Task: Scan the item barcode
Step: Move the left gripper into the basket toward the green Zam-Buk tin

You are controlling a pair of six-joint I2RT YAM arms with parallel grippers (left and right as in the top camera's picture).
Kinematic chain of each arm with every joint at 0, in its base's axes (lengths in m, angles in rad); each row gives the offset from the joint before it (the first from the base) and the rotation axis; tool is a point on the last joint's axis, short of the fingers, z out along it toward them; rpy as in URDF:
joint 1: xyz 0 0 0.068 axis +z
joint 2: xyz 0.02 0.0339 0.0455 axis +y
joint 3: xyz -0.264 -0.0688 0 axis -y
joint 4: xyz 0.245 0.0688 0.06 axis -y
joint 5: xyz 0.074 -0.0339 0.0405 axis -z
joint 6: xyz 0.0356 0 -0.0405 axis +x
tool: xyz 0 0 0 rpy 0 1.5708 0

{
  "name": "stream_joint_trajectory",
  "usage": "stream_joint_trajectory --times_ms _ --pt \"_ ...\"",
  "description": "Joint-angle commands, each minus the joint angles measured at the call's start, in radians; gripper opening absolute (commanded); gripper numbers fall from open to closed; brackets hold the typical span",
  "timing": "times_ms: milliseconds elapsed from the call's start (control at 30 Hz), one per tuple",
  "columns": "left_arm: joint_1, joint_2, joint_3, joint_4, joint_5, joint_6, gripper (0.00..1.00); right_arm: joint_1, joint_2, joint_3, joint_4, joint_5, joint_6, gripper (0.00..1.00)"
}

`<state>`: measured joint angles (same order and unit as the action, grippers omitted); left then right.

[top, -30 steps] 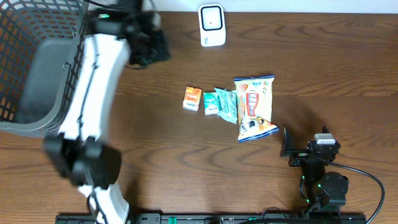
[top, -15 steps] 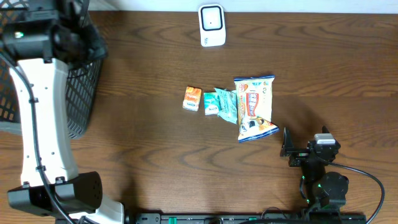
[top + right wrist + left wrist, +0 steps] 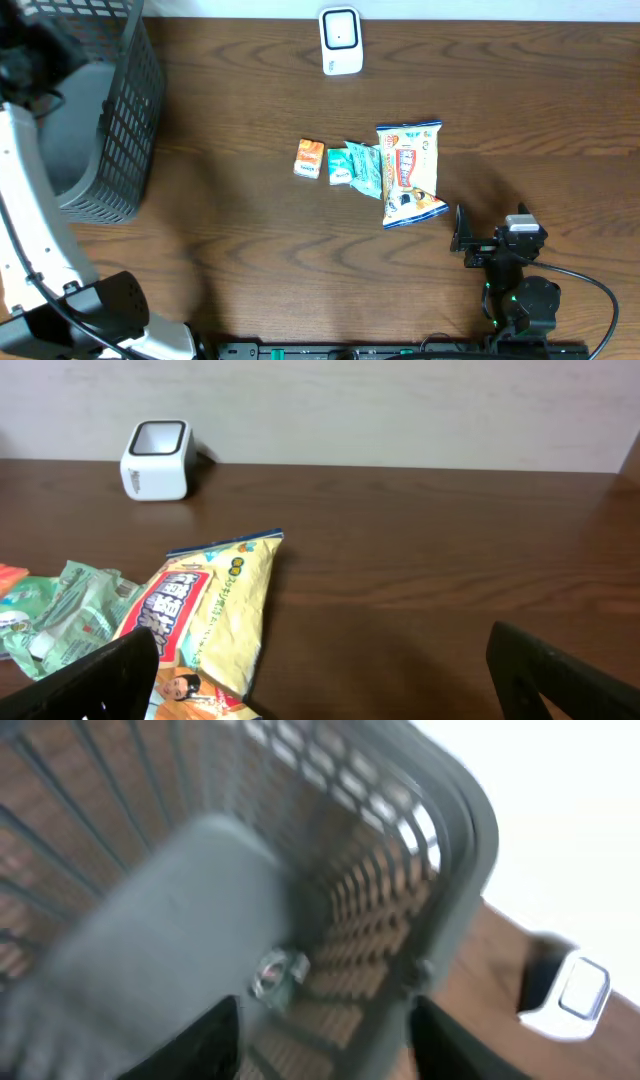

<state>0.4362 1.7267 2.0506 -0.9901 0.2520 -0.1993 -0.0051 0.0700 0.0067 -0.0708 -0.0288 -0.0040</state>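
Overhead view: the scanner (image 3: 340,41) stands on the counter (image 3: 250,250) at 12 o'clock. In the middle lie an orange pack (image 3: 309,158), some teal packs (image 3: 356,167) and a yellow bag (image 3: 409,173) in one row, touching or nearly touching, the bag at the 3 o'clock end. The basket (image 3: 122,130) stands at 10 o'clock. The white left arm (image 3: 22,200) rises along the 9 o'clock edge and its dark end hangs over the basket. The right arm (image 3: 520,290) sits at 5 o'clock, near the bag.

Left wrist view: this view is blurred. The left gripper (image 3: 322,1035) is released, its two fingers (image 3: 205,1040) stand apart with nothing between them. It hangs over the inside of the basket, where a small silvery thing (image 3: 278,972) shows at the foot of the mesh wall; I cannot tell what it is. The scanner appears outside the basket, at 3 o'clock.

Right wrist view: the right gripper (image 3: 322,650) is wide open and holds nothing. The yellow bag and teal packs lie at 9 o'clock, the scanner at 11 o'clock.
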Motion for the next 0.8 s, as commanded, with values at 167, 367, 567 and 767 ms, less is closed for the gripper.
stream_joint_trajectory --times_ms 167,367,567,767 --pt "0.097 0.053 0.010 0.073 0.035 0.248 0.76 -0.005 -0.004 -0.001 -0.004 0.000 0.010 0.99" --pt "0.109 0.151 0.010 0.082 0.035 0.249 0.76 -0.005 -0.004 -0.001 -0.004 0.000 0.010 0.99" --pt "0.109 0.298 0.010 0.082 0.065 0.355 0.76 -0.005 -0.004 -0.001 -0.004 0.001 0.010 0.99" --pt "0.109 0.394 0.010 0.069 0.134 0.459 0.76 -0.005 -0.004 -0.001 -0.004 0.000 0.010 0.99"
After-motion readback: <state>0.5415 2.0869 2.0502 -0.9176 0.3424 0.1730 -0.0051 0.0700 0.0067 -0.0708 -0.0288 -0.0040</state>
